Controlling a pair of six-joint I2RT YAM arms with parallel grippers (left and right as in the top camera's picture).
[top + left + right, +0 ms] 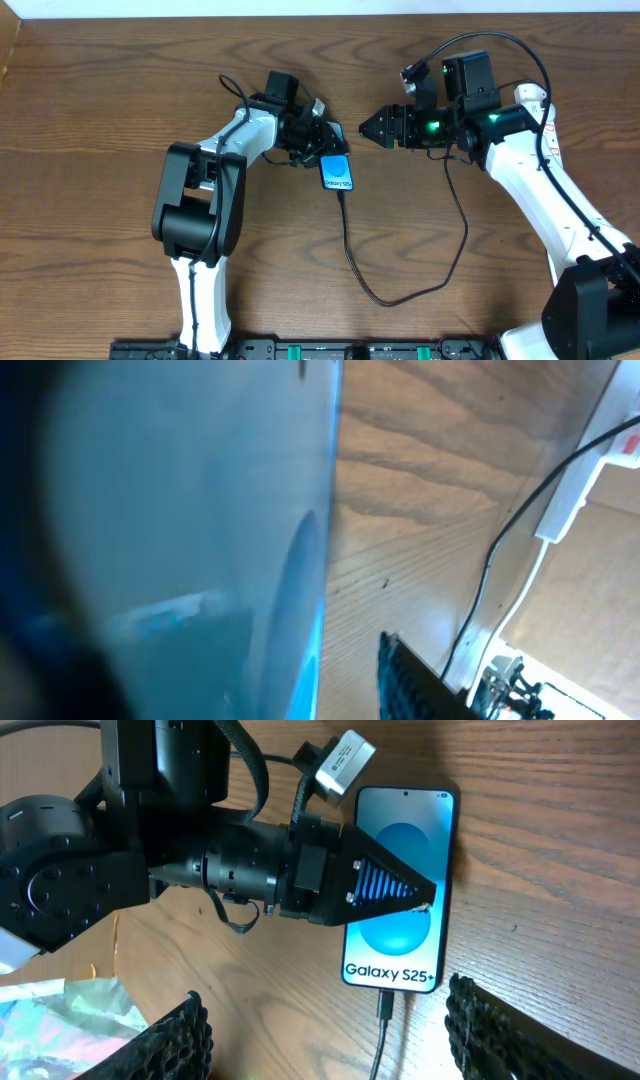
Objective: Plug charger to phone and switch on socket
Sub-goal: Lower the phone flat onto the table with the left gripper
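The phone [337,175] lies flat with its blue screen up. It also shows in the right wrist view [398,942] and fills the left of the left wrist view [170,510]. The charger cable [385,298] loops across the table, and its connector [385,1010] sits in the phone's bottom end. My left gripper [325,140] reaches over the phone's upper half [425,902]; its one visible finger [415,675] sits off centre, so the jaws look parted. My right gripper [368,128] is open and empty just short of the phone [325,1020]. The socket [585,475] lies beyond, partly hidden overhead by the right arm.
A crumpled plastic wrapper [50,1010] lies at the lower left of the right wrist view. A white tag [345,760] hangs on the left arm's wiring. The socket's white cord [520,600] runs beside the black cable [500,540]. A black rail [300,350] lines the front edge.
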